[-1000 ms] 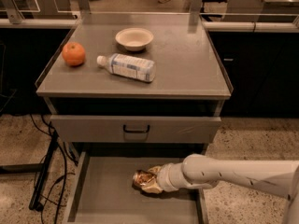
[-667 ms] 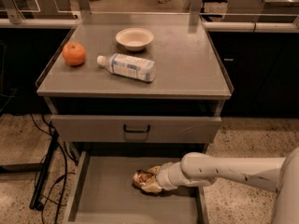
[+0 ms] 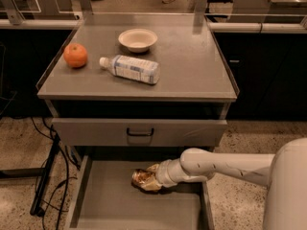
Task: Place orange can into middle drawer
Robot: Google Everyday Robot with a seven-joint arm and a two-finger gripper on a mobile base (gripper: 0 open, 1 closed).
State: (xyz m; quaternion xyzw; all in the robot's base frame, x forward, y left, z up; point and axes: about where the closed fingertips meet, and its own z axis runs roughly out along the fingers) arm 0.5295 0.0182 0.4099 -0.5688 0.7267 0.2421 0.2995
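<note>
The orange can (image 3: 142,179), shiny golden with crinkled brown sides, lies on its side on the floor of the open middle drawer (image 3: 103,205), near its back. My gripper (image 3: 152,178) reaches in from the right on a white arm and is at the can, its fingers around it. The can looks to rest on the drawer floor. The wrist hides the can's right end.
On the grey cabinet top (image 3: 192,66) lie a round orange fruit (image 3: 76,55), a white-labelled plastic bottle (image 3: 130,68) on its side and a white bowl (image 3: 137,40). A closed drawer front with a black handle (image 3: 140,132) is above the open drawer. Cables and a stand leg (image 3: 45,181) are at the left.
The gripper with the can has shifted a little to the left in the drawer.
</note>
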